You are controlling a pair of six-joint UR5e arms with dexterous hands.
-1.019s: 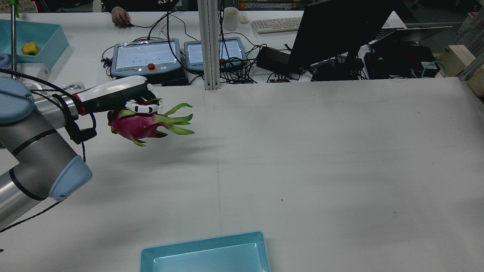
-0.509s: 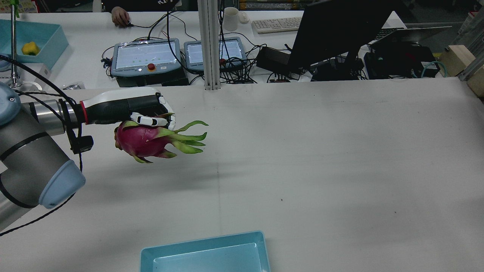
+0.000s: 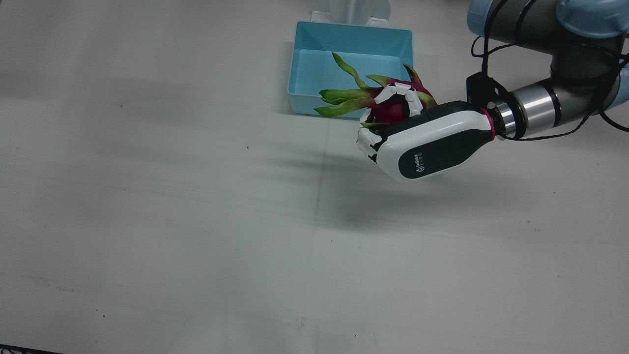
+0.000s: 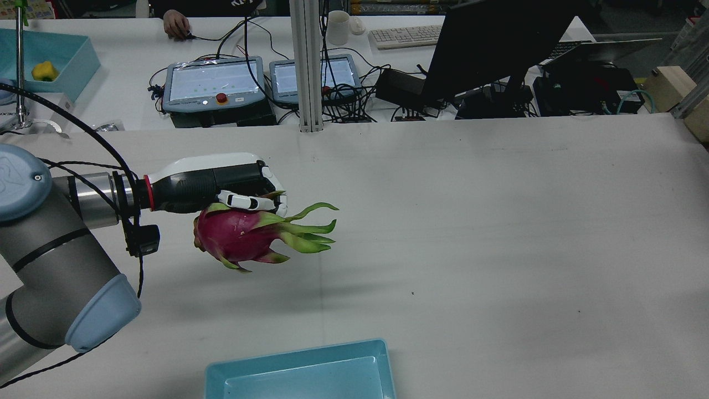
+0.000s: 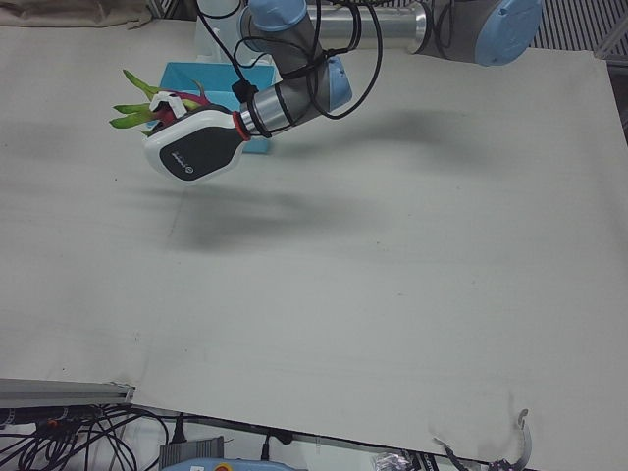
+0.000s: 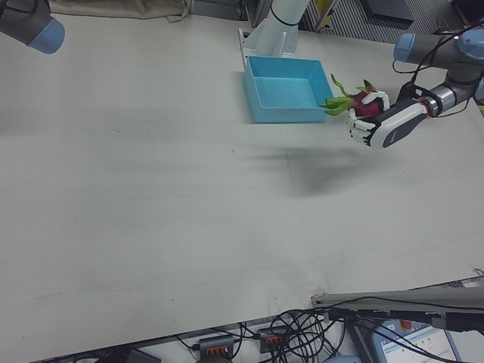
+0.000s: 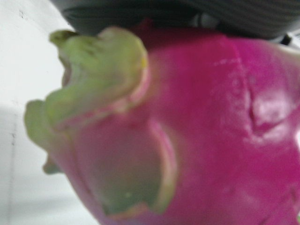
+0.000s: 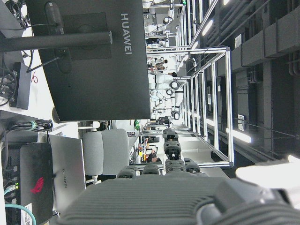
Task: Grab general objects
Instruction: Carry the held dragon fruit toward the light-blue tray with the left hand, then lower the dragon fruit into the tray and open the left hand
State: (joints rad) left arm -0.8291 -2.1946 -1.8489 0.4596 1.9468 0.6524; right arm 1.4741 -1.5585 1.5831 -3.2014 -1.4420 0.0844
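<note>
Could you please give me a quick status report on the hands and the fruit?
Left robot hand shut on magenta dragon fruit with green scales, held above white table. Right robot hand's state can't be told. Shallow light-blue plastic bin nearby; nothing in the way.

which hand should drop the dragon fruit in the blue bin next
Left. The left hand already holds the dragon fruit above the table, near the blue bin; the right hand is away from the table.

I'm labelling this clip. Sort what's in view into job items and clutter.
Job: dragon fruit, held clear of the table by the left hand; blue bin.
Clutter: two pendants, monitor, keyboard, mug, far bin.
</note>
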